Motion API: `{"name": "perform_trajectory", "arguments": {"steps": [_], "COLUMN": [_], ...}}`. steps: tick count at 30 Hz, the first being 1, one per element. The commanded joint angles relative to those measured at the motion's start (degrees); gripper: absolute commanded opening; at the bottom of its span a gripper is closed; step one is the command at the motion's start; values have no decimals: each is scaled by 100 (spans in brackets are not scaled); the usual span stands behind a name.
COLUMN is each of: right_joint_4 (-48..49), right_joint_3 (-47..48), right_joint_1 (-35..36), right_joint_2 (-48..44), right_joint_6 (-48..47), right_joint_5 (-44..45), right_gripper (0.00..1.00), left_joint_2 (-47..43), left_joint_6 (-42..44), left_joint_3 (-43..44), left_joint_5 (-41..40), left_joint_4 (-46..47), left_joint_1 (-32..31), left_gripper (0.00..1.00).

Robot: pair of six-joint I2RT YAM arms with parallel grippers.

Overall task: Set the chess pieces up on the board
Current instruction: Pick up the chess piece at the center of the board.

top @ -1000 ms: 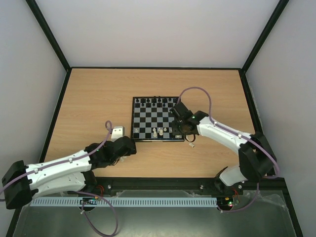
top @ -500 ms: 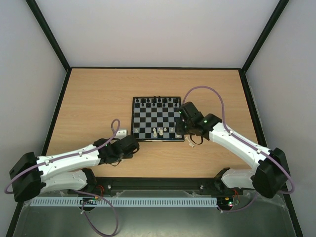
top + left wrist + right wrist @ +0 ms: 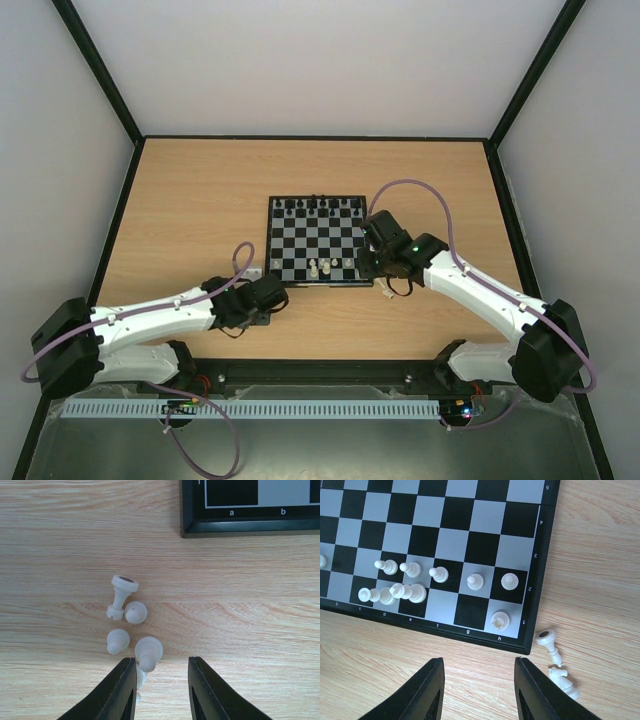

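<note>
The board [image 3: 310, 240] lies mid-table. Several cream chess pieces stand on its near rows, among them a rook [image 3: 500, 620] on h1 and a pawn [image 3: 509, 580] above it. A bishop [image 3: 550, 642] and a knight [image 3: 564, 677] lie on the wood off the near right corner. Left of the board, a rook [image 3: 120, 596] and pawns [image 3: 135, 612] lie loose. My left gripper [image 3: 162, 661] is open and narrow, with one standing pawn [image 3: 148, 652] at its left fingertip, not clamped. My right gripper [image 3: 480, 662] is open over bare wood just before the board's frame [image 3: 470, 635].
Black figures [image 3: 315, 205] line the board's far rows. Another white piece [image 3: 141, 680] is half hidden behind the left finger. The board's near left corner [image 3: 250, 527] lies ahead and to the right of the loose cluster. Black rails edge the table.
The left arm has slid right and forward over the loose pieces and its jaws have narrowed a lot. The right arm drew back from the board's right side to the near right corner.
</note>
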Motion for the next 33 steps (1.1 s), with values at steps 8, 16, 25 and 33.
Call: {"name": "perform_trajectory", "arguments": {"steps": [8, 16, 25, 33], "right_joint_4": [-173, -172, -168, -172], "right_joint_3": [-88, -109, -114, -123], "right_joint_1": [-16, -18, -16, -13], "right_joint_2": [-119, -133, -146, -186], "right_joint_6": [-128, -128, -135, -126], "right_joint_5": [-148, -132, -157, -152], "right_gripper": [39, 38, 38, 38], "left_joint_2": [275, 556, 619, 644], "left_joint_6": [-100, -13, 51, 100], "left_joint_3": [-118, -173, -104, 188], "left_joint_5": [-25, 1, -62, -241], "left_joint_4": [-128, 96, 138, -101], "left_joint_1": [-48, -48, -43, -44], "left_gripper": [32, 29, 14, 2]}}
